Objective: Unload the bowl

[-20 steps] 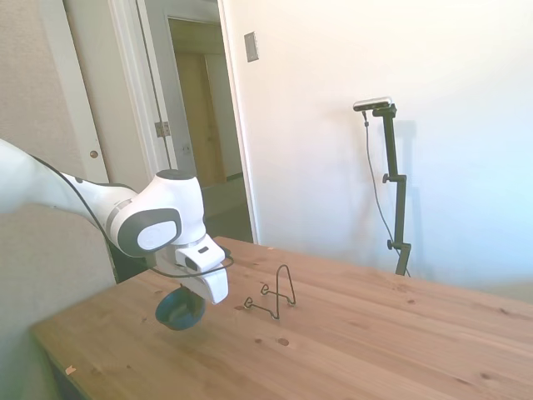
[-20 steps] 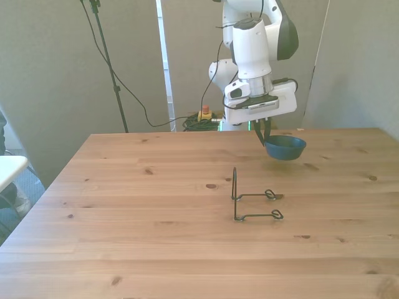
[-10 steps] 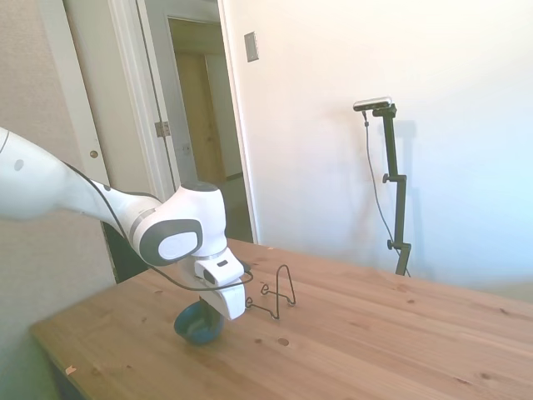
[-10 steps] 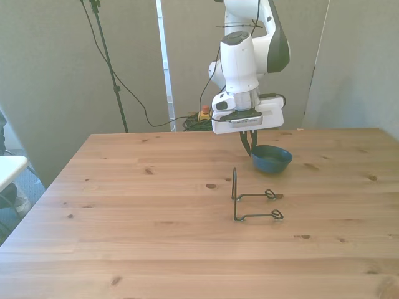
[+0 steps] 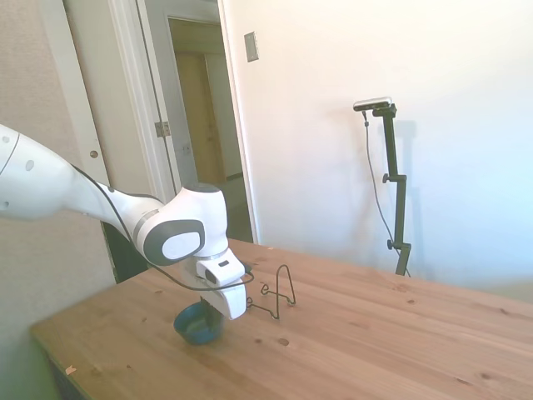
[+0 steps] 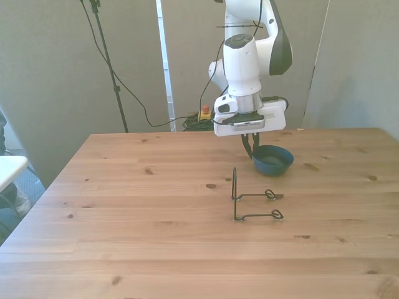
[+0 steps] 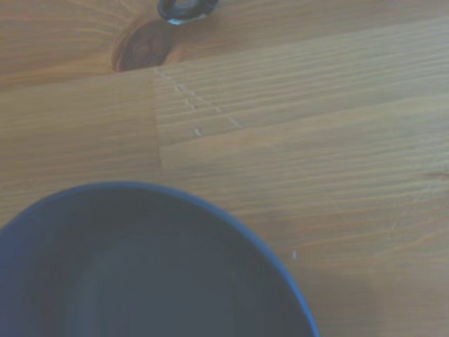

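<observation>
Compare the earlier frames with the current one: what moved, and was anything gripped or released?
The gripper carried the bowl down from the air and toward the front view's left, nearer the wire rack. Most of that happened early; the last half second adds only a slight shift. The bowl now sits at or just above the table, and the fingers are still closed on its rim, so nothing was released. The rack stayed where it was.

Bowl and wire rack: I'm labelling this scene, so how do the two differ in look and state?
The bowl is a round, solid teal-blue dish with a darker inside; the wire rack is thin black wire, open, with one upright loop. The bowl has the tool at its rim; the rack stands free, untouched. The bowl lies farther back in the front view, the rack nearer. Both are small and on the wooden table.
</observation>
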{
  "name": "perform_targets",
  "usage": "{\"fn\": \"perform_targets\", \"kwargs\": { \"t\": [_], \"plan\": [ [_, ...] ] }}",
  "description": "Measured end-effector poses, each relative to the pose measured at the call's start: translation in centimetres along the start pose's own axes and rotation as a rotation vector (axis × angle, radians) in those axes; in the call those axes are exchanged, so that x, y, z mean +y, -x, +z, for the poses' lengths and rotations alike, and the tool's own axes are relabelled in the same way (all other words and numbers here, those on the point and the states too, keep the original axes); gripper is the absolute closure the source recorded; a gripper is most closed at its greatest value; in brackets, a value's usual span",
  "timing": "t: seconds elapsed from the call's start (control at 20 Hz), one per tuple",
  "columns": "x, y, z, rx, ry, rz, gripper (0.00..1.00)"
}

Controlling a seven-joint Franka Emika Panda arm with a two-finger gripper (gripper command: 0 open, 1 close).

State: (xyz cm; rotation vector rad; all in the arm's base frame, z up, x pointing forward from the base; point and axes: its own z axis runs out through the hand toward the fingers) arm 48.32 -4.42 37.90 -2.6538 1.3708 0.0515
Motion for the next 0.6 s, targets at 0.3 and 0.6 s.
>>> {"fn": "perform_targets", "kwargs": {
  "t": [0.3,0.6],
  "plan": [
    [-0.2,1.3,-2.3,0.051,-0.008,-0.019,0.00],
    [-0.8,5.0,-8.4,0.166,-0.034,-0.040,0.00]
  ]
}}
